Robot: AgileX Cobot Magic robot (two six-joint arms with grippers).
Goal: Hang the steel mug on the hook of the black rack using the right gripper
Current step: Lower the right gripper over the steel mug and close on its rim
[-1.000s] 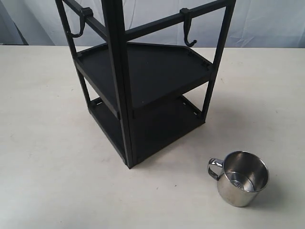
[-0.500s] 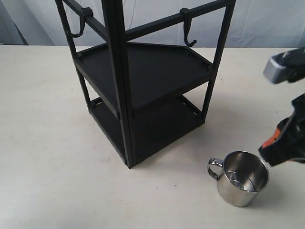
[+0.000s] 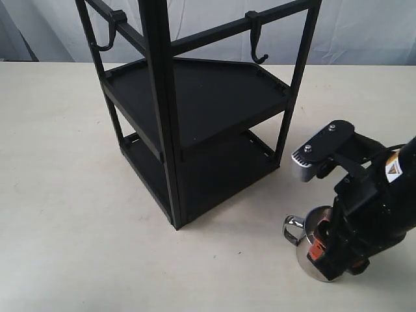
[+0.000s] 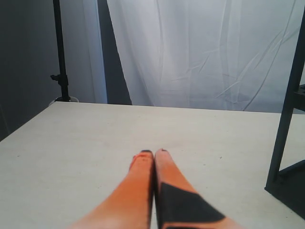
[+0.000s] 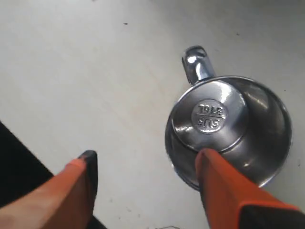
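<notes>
Stamped mark on inner base of the steel mug (image 5: 209, 116), right wrist view: two lines, seen mirrored/inverted, apparently "SUS" and "316L"; digits uncertain. Small yellow label on right arm, exterior view: illegible.

I see soft, even light; the tall matte black metal rack (image 3: 188, 110) casts only a faint shadow on the pale table (image 3: 58, 195). Bright glare streaks the small shiny steel mug (image 5: 228, 129). My right wrist view's orange-covered fingers (image 5: 224, 188) look blurred up close.
</notes>
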